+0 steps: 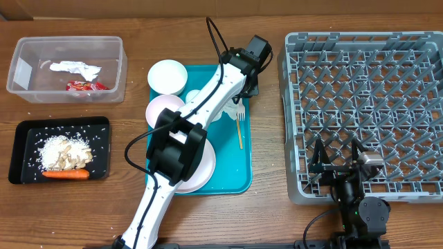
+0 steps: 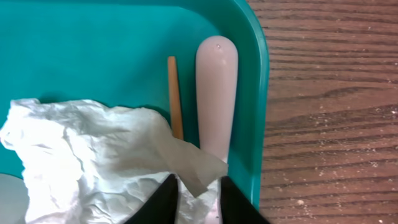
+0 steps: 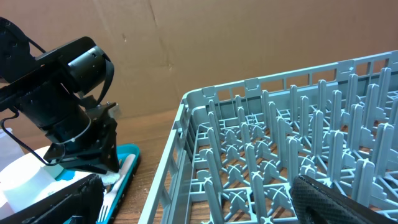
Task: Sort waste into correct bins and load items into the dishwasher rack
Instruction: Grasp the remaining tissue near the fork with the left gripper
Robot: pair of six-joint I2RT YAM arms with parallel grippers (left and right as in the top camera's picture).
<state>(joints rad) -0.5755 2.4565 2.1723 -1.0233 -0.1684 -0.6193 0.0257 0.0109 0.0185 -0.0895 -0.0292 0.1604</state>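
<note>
Speckled wood-grain worktop [image 1: 90, 207], brown cardboard wall [image 3: 186, 50] behind; mid-frame on teal tray [image 1: 239, 176], left fingers [image 2: 163, 202] narrowly apart astride napkin [image 2: 93, 155] corner beside fork [image 2: 216, 87], grip unclear; right fingers [image 3: 336, 200] spread wide over rack [image 1: 360, 90], lower right.

Our left arm [image 1: 208, 104] has white links and bulky black joints, with thin black cables [image 1: 213, 31] looping off it. Its tool [image 2: 196, 183] has tapered black fingers. Our right arm [image 1: 360, 207] is black.

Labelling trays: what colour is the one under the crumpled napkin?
Teal tray, clearest in the left wrist view.
</note>
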